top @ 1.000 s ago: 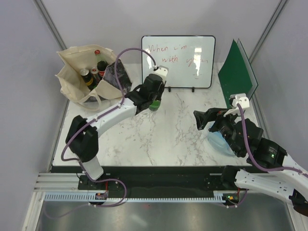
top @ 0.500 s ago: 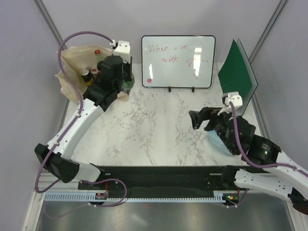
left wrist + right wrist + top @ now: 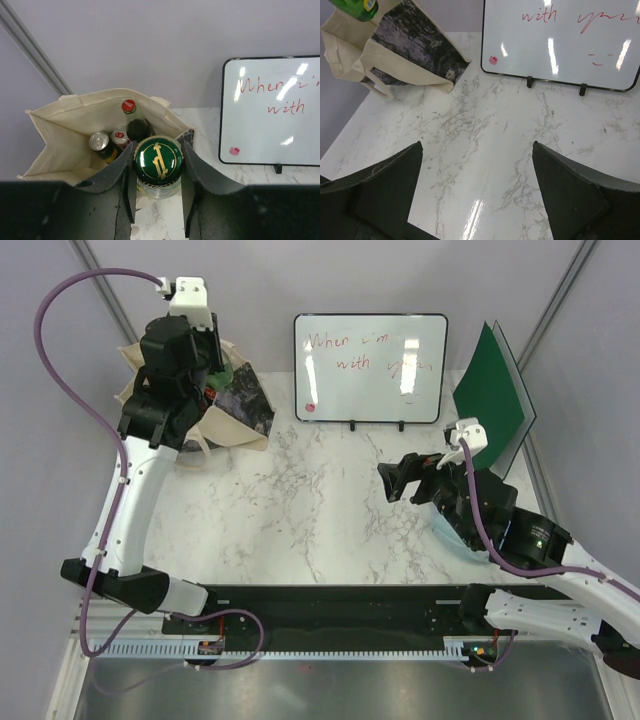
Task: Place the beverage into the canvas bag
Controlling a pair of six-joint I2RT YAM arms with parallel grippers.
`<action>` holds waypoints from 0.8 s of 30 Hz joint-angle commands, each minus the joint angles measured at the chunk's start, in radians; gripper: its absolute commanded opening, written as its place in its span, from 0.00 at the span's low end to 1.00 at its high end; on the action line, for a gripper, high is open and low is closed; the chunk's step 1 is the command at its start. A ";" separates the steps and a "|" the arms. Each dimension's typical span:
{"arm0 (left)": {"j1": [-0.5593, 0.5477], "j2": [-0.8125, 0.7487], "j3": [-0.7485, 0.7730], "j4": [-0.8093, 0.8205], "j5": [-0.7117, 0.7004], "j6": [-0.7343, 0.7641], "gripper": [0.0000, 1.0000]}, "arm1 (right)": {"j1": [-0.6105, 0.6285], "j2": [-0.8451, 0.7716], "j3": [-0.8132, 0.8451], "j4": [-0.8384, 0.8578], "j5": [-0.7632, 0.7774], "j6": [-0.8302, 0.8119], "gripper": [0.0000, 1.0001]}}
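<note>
Above the rim of the open canvas bag (image 3: 55,140), at the far-left corner of the surface (image 3: 330,510): holding the green-capped beverage (image 3: 159,162) upright, clenched in the left pincer (image 3: 158,152). Over the right side, hovering with the right pincer (image 3: 477,150) spread wide, grasping nothing.

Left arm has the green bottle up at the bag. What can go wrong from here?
1. The green bottle in the left tool seems to hang by the near rim of the canvas bag, not over its middle. Released here, it might catch the cloth and fall onto the table.
2. A red-capped bottle and cans already stand inside, so a drop could strike them.
</note>
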 commanded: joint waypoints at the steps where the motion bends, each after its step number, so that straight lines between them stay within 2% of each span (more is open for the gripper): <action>1: 0.068 0.027 0.112 0.075 0.063 0.031 0.02 | -0.005 -0.008 0.036 0.031 -0.007 -0.008 0.98; 13: 0.223 0.117 0.226 0.008 0.091 -0.019 0.02 | -0.003 -0.020 0.015 0.031 -0.006 -0.011 0.98; 17: 0.251 0.121 0.164 0.024 0.060 -0.070 0.02 | -0.005 -0.025 0.006 0.033 0.002 -0.014 0.98; 21: 0.257 0.084 -0.013 0.188 0.009 -0.081 0.02 | -0.003 -0.024 0.009 0.031 0.006 -0.022 0.98; 24: 0.266 0.092 -0.050 0.224 -0.038 -0.108 0.02 | -0.005 -0.019 0.004 0.034 0.006 -0.025 0.98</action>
